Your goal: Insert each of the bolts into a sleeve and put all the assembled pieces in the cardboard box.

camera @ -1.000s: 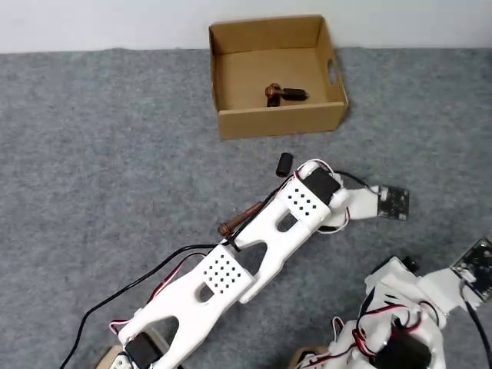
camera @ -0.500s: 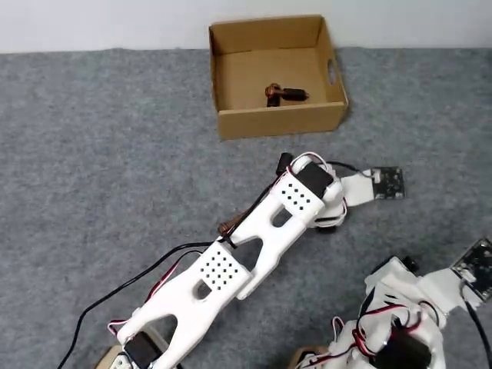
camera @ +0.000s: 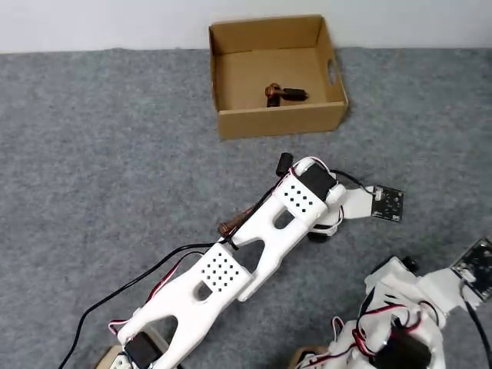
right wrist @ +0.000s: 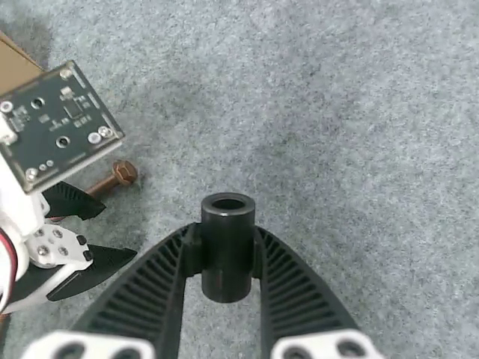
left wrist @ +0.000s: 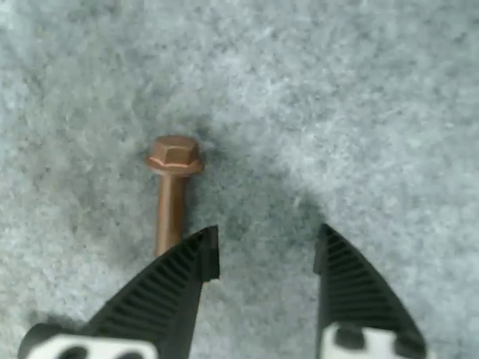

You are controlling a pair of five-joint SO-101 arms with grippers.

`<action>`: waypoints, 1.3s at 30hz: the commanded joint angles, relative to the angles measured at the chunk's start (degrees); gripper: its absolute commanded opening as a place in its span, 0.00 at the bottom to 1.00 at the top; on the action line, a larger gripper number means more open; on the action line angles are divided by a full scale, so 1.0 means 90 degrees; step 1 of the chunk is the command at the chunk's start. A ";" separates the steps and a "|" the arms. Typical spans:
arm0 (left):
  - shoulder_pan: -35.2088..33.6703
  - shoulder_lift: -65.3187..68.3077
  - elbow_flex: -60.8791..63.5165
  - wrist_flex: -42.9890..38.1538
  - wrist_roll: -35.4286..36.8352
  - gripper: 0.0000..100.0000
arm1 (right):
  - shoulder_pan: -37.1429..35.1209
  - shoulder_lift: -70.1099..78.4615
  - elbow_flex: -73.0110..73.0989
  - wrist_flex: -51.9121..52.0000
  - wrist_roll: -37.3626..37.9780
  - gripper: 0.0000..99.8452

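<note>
A: Bolt [left wrist: 172, 198], position?

B: Copper, lying flat on the grey carpet [left wrist: 359, 112], well out in front of the cardboard box [camera: 277, 121]. Its head points away from the left gripper [left wrist: 266, 245]. The shank end lies just beside the outer edge of one finger, not in the gap.

A: Left claw?

B: Fingers spread apart, nothing between them.

A: Does the high view agree?

B: A bolt [camera: 233, 224] pokes out from under the left arm [camera: 296, 201], in front of the box. Likely the same one, though the arm covers part of it.

A: Sleeves?

B: One black sleeve [right wrist: 227, 243] is clamped between the fingers of the right gripper [right wrist: 224, 241], its open bore showing at the free end. It is farther from the box than the left gripper. A second sleeve [camera: 285, 163] lies on the carpet near the box's front wall.

A: Box contents?

B: Two assembled pieces lie on the box floor, near the middle.
</note>
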 commanded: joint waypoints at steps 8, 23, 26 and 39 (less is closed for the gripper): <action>0.0020 -0.1602 0.1284 0.0215 -0.0059 0.13 | -0.0073 -0.0034 -0.0039 -0.0132 0.0068 0.01; -0.0156 -0.2911 0.3717 -0.2168 0.0811 0.14 | -0.0073 -0.0034 -0.0039 -0.0132 0.0059 0.01; -0.0147 -0.2637 0.3717 -0.2520 0.0947 0.18 | -0.0073 -0.0034 -0.0039 -0.0132 0.0059 0.01; -0.0088 -0.1524 0.2691 -0.1573 0.0059 0.22 | -0.0073 -0.0034 -0.0039 -0.0122 0.0059 0.01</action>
